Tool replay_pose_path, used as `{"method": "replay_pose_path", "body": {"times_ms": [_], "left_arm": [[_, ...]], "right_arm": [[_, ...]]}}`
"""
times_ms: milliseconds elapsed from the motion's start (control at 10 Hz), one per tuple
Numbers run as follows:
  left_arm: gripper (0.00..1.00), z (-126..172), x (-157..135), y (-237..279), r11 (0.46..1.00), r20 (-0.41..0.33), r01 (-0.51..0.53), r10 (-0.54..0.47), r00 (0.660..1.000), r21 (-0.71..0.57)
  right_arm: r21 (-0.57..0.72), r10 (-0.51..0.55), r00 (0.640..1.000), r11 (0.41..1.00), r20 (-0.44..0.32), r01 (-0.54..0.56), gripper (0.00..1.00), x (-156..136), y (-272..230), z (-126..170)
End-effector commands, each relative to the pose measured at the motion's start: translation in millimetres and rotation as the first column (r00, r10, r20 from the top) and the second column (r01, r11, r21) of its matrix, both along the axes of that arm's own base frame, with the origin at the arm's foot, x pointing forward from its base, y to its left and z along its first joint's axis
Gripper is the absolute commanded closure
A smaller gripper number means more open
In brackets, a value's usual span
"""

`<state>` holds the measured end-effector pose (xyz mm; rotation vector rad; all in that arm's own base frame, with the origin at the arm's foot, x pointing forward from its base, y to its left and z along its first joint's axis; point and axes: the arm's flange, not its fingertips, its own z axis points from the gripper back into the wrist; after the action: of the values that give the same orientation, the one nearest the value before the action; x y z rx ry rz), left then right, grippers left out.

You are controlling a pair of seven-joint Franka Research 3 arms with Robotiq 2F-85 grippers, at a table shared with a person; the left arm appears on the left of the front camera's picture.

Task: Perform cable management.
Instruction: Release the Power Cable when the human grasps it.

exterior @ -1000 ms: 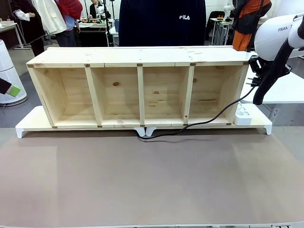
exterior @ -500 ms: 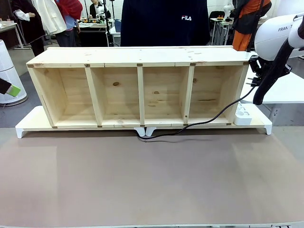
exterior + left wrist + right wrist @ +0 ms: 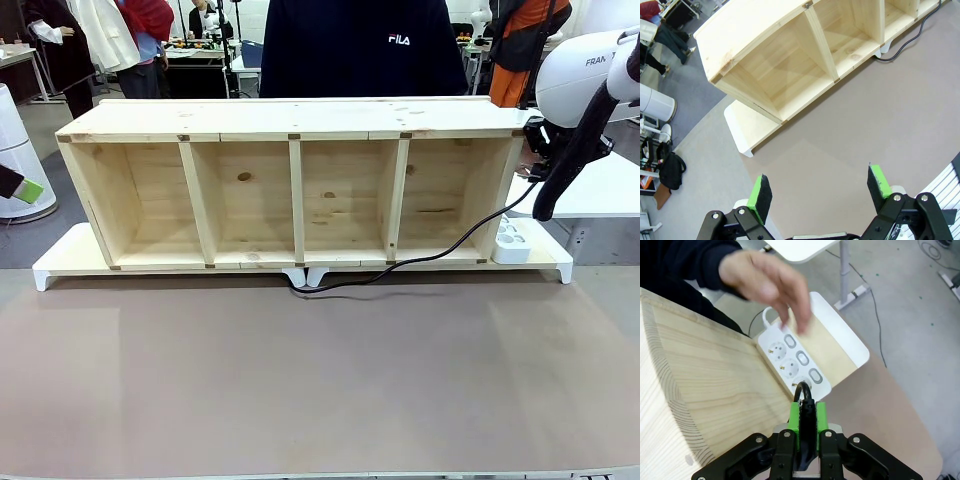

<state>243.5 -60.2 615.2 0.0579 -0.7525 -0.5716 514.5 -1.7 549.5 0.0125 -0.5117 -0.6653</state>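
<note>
The black cable point(image 3: 440, 256) runs from under the middle of the wooden shelf point(image 3: 300, 120) along its front and rises at the right to my right gripper point(image 3: 533, 160). In the right wrist view that gripper point(image 3: 807, 412) is shut on the cable's black plug point(image 3: 805, 392), just above the white power strip point(image 3: 795, 362) and beside the shelf's end wall point(image 3: 705, 375). A person's hand point(image 3: 770, 282) hovers over the strip's far end. My left gripper point(image 3: 819, 187) is open and holds nothing, high above the table at the left, away from the cable point(image 3: 910, 39).
The shelf has several open compartments and stands on a white riser point(image 3: 60, 262) at the table's far side. The strip point(image 3: 512, 240) lies on the riser's right end. A person in a dark top point(image 3: 360, 45) stands behind the shelf. Brown tabletop point(image 3: 320, 380) stretches in front.
The person behind the shelf has shifted to the right. Both arms and the cable stay where they were.
</note>
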Motion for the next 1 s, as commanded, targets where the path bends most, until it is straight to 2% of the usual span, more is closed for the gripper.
{"method": "replay_pose_path", "body": {"times_ms": [0, 900], "left_arm": [[0.00, 0.4, 0.1, -0.7, 1.000, 0.002, -0.004, 0.004, 1.000, -0.009], [0.00, 0.4, 0.1, -0.7, 1.000, 0.002, -0.004, 0.004, 1.000, -0.009]], "right_arm": [[-0.009, -0.002, 1.000, 1.000, 0.005, 0.002, 0.85, 0.3, 0.5, 0.3], [-0.009, -0.002, 1.000, 1.000, 0.005, 0.002, 0.85, 0.3, 0.5, 0.3]]}}
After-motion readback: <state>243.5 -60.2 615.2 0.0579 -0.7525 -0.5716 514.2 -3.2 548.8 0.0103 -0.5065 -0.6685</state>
